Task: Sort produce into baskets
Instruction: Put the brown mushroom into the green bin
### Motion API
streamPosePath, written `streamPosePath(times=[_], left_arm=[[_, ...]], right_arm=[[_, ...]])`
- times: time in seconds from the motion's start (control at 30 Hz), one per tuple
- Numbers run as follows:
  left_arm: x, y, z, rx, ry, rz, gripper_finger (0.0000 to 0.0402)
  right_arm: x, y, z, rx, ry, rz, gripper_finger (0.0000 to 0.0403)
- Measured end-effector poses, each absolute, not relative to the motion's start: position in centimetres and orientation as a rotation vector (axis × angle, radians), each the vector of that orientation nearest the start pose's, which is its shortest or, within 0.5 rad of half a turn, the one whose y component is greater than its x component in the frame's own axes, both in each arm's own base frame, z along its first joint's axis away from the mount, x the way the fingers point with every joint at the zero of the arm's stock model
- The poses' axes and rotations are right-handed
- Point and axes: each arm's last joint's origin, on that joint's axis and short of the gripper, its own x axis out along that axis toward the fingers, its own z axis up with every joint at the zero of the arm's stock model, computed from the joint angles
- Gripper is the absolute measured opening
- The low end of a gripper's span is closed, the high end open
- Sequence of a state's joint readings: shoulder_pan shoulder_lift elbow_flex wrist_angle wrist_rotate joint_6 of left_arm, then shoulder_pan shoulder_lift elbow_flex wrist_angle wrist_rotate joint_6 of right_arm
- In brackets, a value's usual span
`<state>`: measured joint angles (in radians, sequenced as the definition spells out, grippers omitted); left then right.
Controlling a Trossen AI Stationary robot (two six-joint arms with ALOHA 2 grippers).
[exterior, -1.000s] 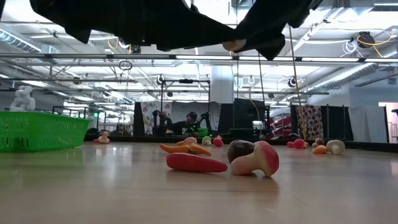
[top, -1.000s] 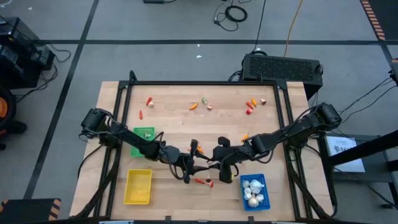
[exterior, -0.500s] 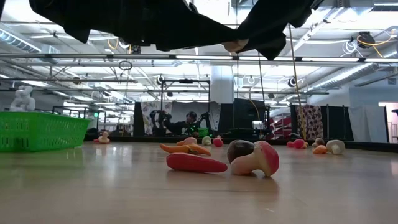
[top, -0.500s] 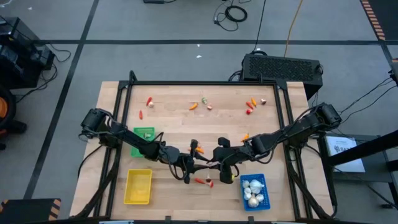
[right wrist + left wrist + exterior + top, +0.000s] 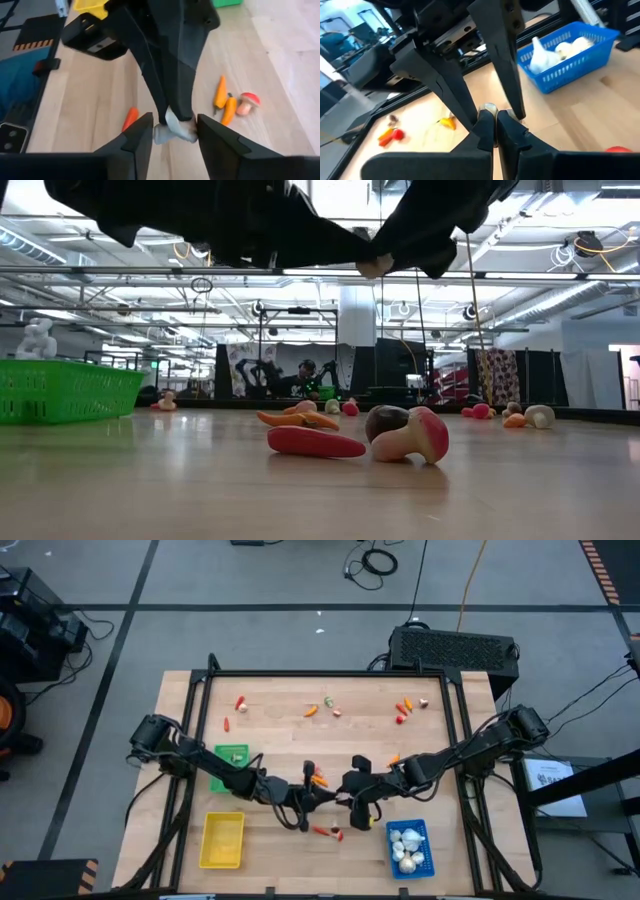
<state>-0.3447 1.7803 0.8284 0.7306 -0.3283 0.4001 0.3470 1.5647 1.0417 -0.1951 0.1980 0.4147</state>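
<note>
Just to the left of the blue basket (image 5: pixel 390 843), up off the tabletop, the two grippers are met nose to nose. A small pale piece (image 5: pixel 175 131) is pinched by the left gripper (image 5: pixel 490 117), fingers pressed together on it. The right gripper (image 5: pixel 175 120) is parked around that same piece with its fingers spread, one on each side; whether they're actually touching it can't be told tbh. In the low view the pale bit is seen hanging up between the two dark arms.

The blue basket itself is loaded with white garlic bulbs (image 5: pixel 407 848). On the wood just beside the blue basket, on its left, a red carrot-like piece (image 5: pixel 315 443) and a little red-capped mushroom (image 5: pixel 410 435) are left lying next to each other. A bit further out from the blue basket, past the grippers, a couple of orange pieces (image 5: pixel 318 778) are seen. The yellow basket (image 5: pixel 205 840) is lined up well to the left of the blue basket, and the green basket (image 5: pixel 240 762) is found beyond that, further back. More tiny produce (image 5: pixel 320 708) is scattered at the far side of the table from the blue basket
</note>
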Motion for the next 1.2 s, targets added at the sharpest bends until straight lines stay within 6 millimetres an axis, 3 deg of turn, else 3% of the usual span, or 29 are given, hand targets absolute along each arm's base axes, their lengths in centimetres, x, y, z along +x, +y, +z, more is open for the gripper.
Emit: streamPosePath(times=[0.27, 0.43, 0.63, 0.93, 1.2], left_arm=[[33.6, -11.1, 17.4, 0.507, 0.289, -0.014, 0.0003], [32.0, -11.1, 17.5, 0.524, 0.469, 0.009, 0.0003], [27.6, -10.1, 18.4, 0.481, 0.775, 0.176, 0.0009], [19.8, -7.0, 21.4, 0.174, 1.112, 0.416, 0.0011], [17.0, -6.1, 22.1, -0.011, 1.217, 0.576, 0.0013]], right_arm=[[31.3, 10.7, 23.1, 0.211, 0.733, -0.024, 0.0198], [31.2, 10.7, 23.0, 0.206, 0.744, -0.022, 0.0210], [31.2, 10.7, 23.0, 0.207, 0.746, -0.028, 0.0210], [31.2, 10.7, 23.0, 0.203, 0.742, -0.039, 0.0210], [31.2, 10.5, 23.0, 0.178, 0.719, -0.103, 0.0210]])
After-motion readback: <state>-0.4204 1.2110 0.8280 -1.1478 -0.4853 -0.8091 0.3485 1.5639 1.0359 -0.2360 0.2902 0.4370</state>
